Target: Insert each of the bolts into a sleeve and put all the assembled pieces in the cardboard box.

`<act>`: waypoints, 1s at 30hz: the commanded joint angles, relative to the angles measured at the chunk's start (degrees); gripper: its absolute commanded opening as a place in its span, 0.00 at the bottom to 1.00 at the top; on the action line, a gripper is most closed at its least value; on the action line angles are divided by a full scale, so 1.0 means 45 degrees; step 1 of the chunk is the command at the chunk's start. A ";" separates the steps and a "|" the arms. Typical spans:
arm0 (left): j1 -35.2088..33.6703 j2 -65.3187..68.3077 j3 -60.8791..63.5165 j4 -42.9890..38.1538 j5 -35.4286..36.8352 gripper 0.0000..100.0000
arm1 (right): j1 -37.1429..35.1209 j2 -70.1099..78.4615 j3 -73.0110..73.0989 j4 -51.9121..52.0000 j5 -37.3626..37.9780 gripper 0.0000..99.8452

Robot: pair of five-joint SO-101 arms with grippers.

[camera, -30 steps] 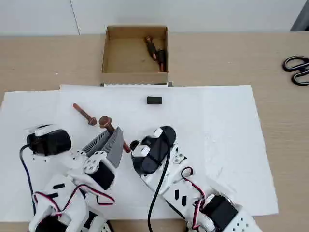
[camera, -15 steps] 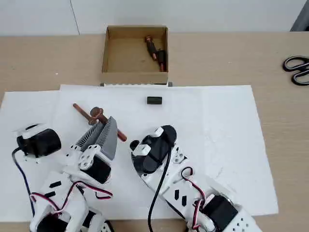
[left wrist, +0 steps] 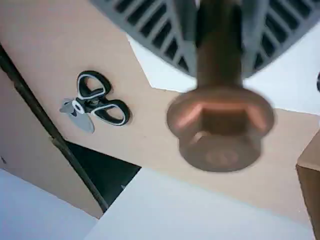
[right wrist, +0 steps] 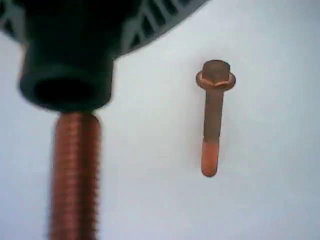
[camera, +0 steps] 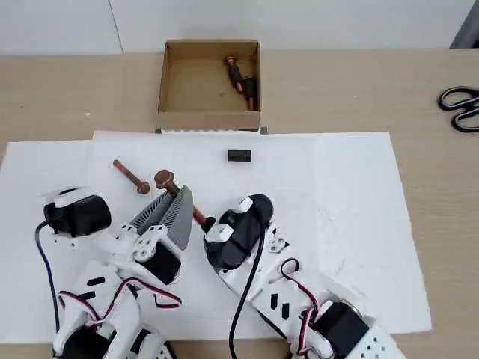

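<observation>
Bolt is clamped in left end effector, its tip just at the mouth of the sleeve gripped by right end effector. If slightly misaligned, threads could be jammed on the rim or the sleeve knocked askew.

The two arms crowd the near middle of the paper sheet. The left gripper, clamping a bolt, and the right gripper, clamping a sleeve, leave no passage between them. A loose bolt lies just beside the left gripper, toward the sheet's left edge. A second sleeve sits near the far edge, before the cardboard box. The sheet's far right is bare. Assembled pieces line the box's right wall. Scissors lie at the table's right edge.
</observation>
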 commanded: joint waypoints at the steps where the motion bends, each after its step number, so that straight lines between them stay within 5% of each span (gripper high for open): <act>1: 0.0078 -0.0039 -0.0068 -0.0410 0.0039 0.01 | 0.0107 -0.0127 -0.0215 -0.0361 0.0156 0.00; 20: 0.0957 -0.0039 0.0264 -0.0313 0.0000 0.01 | 0.0107 -0.0127 -0.0215 -0.0361 0.0137 0.00; 30: 0.2422 -0.0098 0.0127 0.2071 -0.1035 0.01 | 0.0107 -0.0147 -0.0410 -0.0420 0.0156 0.00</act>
